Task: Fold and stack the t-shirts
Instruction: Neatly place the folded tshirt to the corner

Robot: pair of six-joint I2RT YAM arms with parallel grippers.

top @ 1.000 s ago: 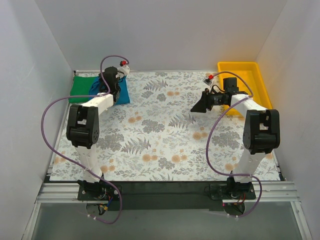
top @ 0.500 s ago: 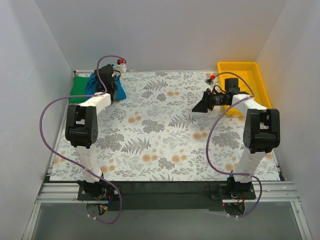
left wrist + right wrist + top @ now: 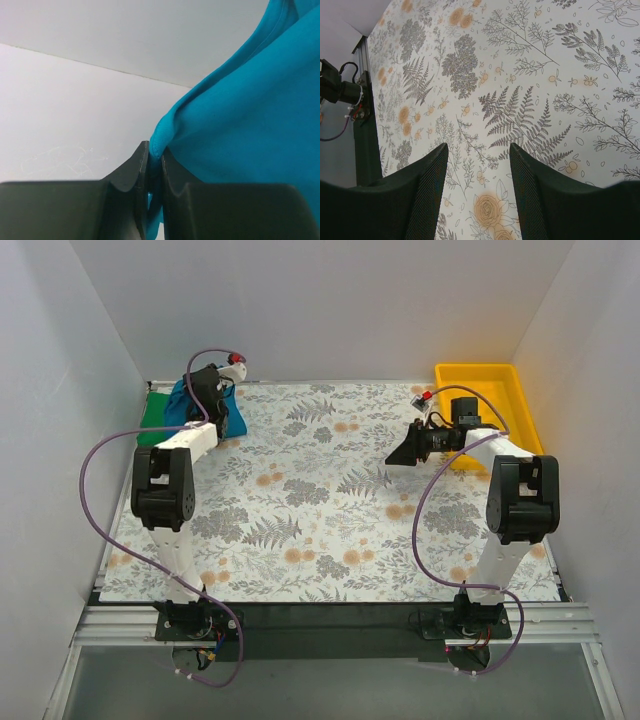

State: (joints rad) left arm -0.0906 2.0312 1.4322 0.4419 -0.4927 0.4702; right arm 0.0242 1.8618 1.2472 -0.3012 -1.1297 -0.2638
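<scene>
Pinching teal t-shirt in left gripper, right gripper spread

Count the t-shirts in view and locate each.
2. Teal-blue t-shirt: far-left corner, pinched in the left gripper. Green t-shirt: on the table just left of it. No others visible.

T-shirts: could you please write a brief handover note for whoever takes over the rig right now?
Left gripper: shut on an edge of the blue t-shirt, at the far-left corner.
Right gripper: open, empty, above the table near the yellow tray.
Green t-shirt: a compact rectangle in that corner, with the blue one bunched partly over it.
Done: green looks folded.
Left: settle the blue one neatly on the green, then release.
</scene>
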